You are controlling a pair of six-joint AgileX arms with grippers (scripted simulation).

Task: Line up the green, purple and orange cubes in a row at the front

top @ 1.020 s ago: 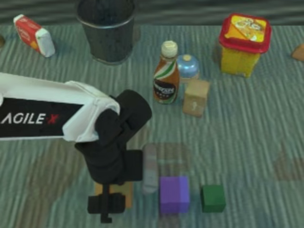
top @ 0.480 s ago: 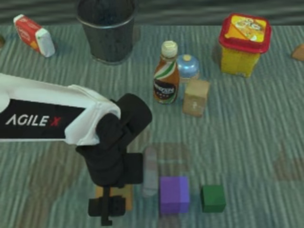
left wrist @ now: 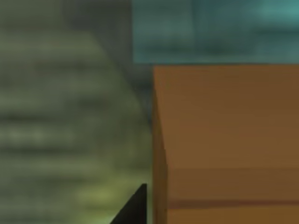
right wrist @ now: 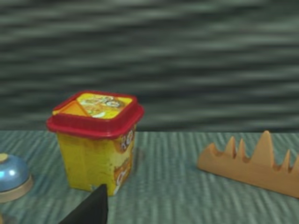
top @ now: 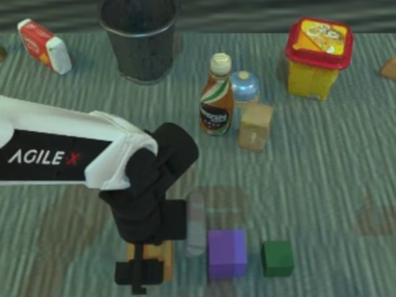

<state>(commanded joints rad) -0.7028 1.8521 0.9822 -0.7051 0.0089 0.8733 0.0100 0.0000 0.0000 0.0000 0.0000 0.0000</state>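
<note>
The left gripper (top: 140, 272) hangs low over the front of the table, left of centre, its matte black fingers straddling the orange cube (top: 162, 258). From above, the wrist covers most of the cube, leaving only its right edge and a sliver on the left in sight; whether the fingers are pressing its faces or standing just off them I cannot tell. In the left wrist view the cube (left wrist: 224, 144) fills most of the frame's right half as a flat, sharp-edged block of plain matte orange, with one dark fingertip (left wrist: 135, 207) showing just beside its corner.

Part of the gripper is a pale grey rounded bar (top: 195, 223), slim and smooth, between the orange cube and the purple cube (top: 226, 253). The purple cube is a matte violet block, smaller than the orange one, and the green cube (top: 276, 258), dark and smallest, sits near its right side with a gap between; all three lie along the front edge.

Farther back stand a glossy sauce bottle (top: 216, 99) with a cream cap, a domed blue bell (top: 245, 87), a tan wooden block (top: 255, 127), a dark metal bucket (top: 139, 37), a red-and-white carton (top: 43, 44) and a yellow tub with a red lid (top: 317, 57). The table (top: 322, 185) wears a ribbed teal cloth.

The right arm is parked out of the top view; its camera shows the tub, the bell and a jagged orange-tan piece (right wrist: 254, 165).
</note>
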